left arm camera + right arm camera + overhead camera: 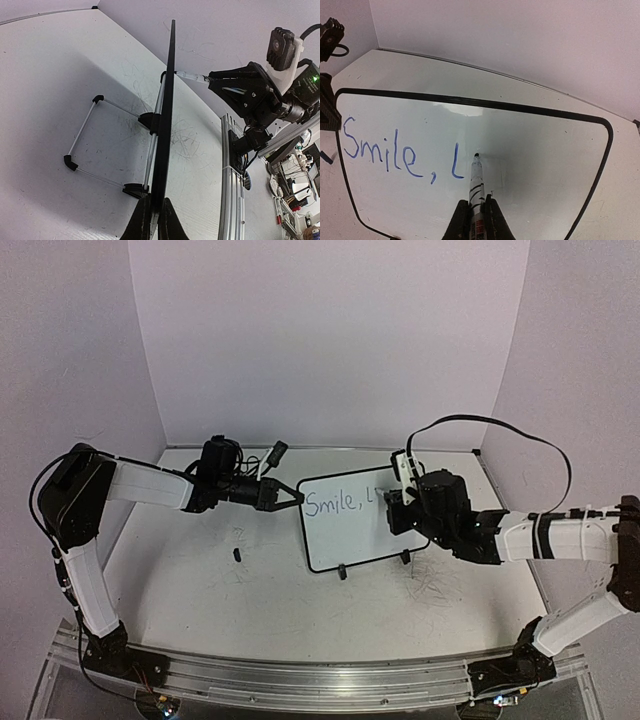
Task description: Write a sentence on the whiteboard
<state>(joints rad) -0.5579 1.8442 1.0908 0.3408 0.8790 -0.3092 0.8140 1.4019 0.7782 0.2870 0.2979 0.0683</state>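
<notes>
The whiteboard stands upright on its black feet at mid-table, edge-on in the left wrist view and face-on in the right wrist view. My left gripper is shut on the board's left edge. The sentence reads "Smile, L" in blue. My right gripper is shut on a white marker. The marker's tip touches the board just right of the "L".
A small black cap lies on the table left of the board. The board's wire stand reaches out behind it. Grey scuff scribbles mark the tabletop. The metal rail runs along the near edge.
</notes>
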